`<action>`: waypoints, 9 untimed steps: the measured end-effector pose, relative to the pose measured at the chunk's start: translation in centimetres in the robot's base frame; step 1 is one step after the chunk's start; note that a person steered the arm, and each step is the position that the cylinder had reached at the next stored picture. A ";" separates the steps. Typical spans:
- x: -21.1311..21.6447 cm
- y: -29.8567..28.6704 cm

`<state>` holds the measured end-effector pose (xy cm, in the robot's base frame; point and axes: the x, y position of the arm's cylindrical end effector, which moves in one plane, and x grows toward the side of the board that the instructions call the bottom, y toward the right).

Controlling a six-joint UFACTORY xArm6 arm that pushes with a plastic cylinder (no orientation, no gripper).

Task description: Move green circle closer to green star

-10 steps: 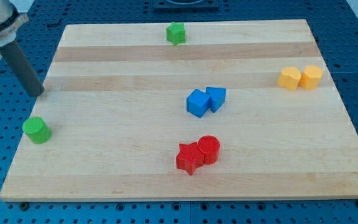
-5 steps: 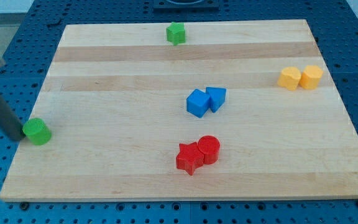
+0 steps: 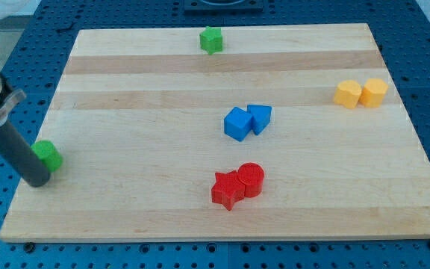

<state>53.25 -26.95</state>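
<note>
The green circle (image 3: 50, 155) sits near the board's left edge, partly hidden by my rod. The green star (image 3: 211, 39) sits at the view's top, near the board's far edge, well apart from the circle. My tip (image 3: 38, 181) is at the board's left edge, just below and left of the green circle, touching or nearly touching it.
Two blue blocks (image 3: 246, 122) sit together mid-board. A red star (image 3: 228, 190) and red circle (image 3: 251, 178) touch below them. Two yellow blocks (image 3: 360, 93) sit at the right. The wooden board (image 3: 200, 217) lies on a blue perforated table.
My rod has moved down the view along the left edge, from above the green circle to its lower left. The green circle has barely shifted.
</note>
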 end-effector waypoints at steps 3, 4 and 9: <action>-1.3 -2.8; -3.2 -1.1; -7.8 1.6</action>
<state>45.42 -25.35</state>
